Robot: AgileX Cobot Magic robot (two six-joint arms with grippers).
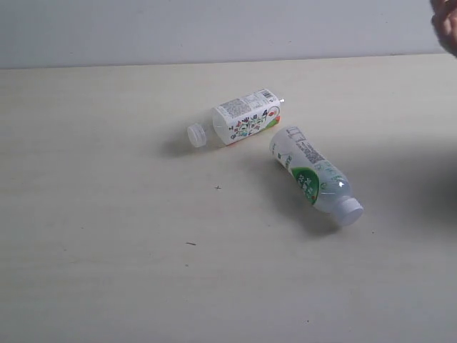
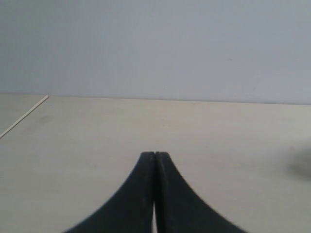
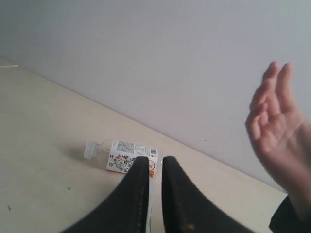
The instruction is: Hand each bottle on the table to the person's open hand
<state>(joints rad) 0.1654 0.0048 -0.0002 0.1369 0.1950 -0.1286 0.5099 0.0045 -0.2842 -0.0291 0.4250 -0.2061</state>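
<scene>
Right claw (image 3: pixel 155 162): black jaws a narrow slit apart, nothing seen pinched, raised above the bench. Left claw (image 2: pixel 154 156): tips pressed together, empty, parked well above bare bench. Neither claw shows in the exterior view.

White-capped squarish plastic bottle with white printed label (image 1: pixel 243 120) lies on its side mid-bench, cap toward the left of the exterior view. In the right wrist view it sits just beyond the right claw tips. White-capped clear plastic bottle with green label (image 1: pixel 314 175) lies on its side near it. The two are apart, not touching, and its cap points to the lower right of the exterior view. It is only partly visible in the right wrist view.

Both rest on the pale beige wood-grain bench (image 1: pixel 107 250), which carries a few dark specks. Person's bare open hand (image 3: pixel 277 126) is held up off the bench on the right side, fingers up, palm showing, black sleeve cuff (image 3: pixel 286 218) at the wrist. It holds no bottle. Plain grey wall (image 1: pixel 214 28) behind.

Step, as I judge it: between handovers, with two bottles to go and the next pick not yet begun. The right arm looks like the one to use.

Next move calls for:
- spreading the jaws wider
- coming down over one lying bottle, across its body rather than along it
- closing mid-body, since the round clear one may roll
- lifting, carrying it to the palm, and letting go only once it rests there
</scene>
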